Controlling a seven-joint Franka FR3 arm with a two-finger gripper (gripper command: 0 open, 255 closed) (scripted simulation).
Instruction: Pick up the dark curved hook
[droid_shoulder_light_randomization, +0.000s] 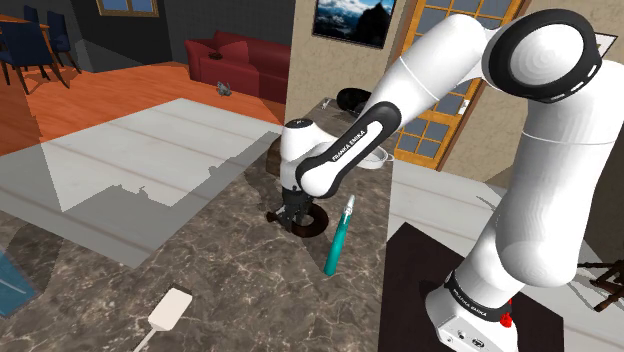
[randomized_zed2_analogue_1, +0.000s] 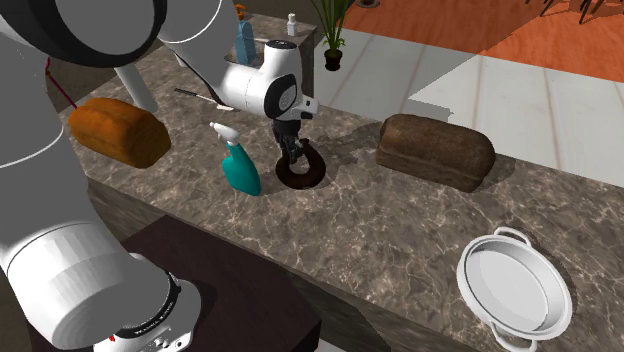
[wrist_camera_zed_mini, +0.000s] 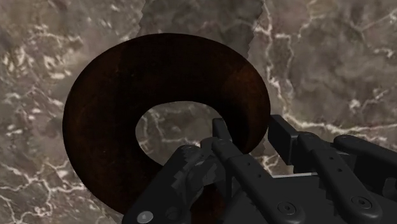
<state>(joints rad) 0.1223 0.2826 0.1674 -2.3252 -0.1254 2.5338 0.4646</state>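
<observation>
The dark curved hook (wrist_camera_zed_mini: 108, 114) is a thick, dark brown, nearly closed ring lying flat on the marble counter (droid_shoulder_light_randomization: 220, 270). It shows under the hand in the shoulder view (droid_shoulder_light_randomization: 312, 224) and in the second exterior view (randomized_zed2_analogue_1: 305, 176). My gripper (wrist_camera_zed_mini: 249, 130) points straight down at it, low over the counter (droid_shoulder_light_randomization: 298, 212) (randomized_zed2_analogue_1: 292, 152). One finger sits inside the ring's opening and the other outside its rim, and both clasp the ring's band between them. The hook rests on the counter.
A teal spray bottle (droid_shoulder_light_randomization: 337, 240) (randomized_zed2_analogue_1: 238, 165) lies close beside the hook. Two bread loaves (randomized_zed2_analogue_1: 118, 130) (randomized_zed2_analogue_1: 435, 150) flank the spot. A white two-handled pan (randomized_zed2_analogue_1: 515, 290) stands toward the second exterior view's lower right. A white flat tool (droid_shoulder_light_randomization: 168, 310) lies near the counter's front.
</observation>
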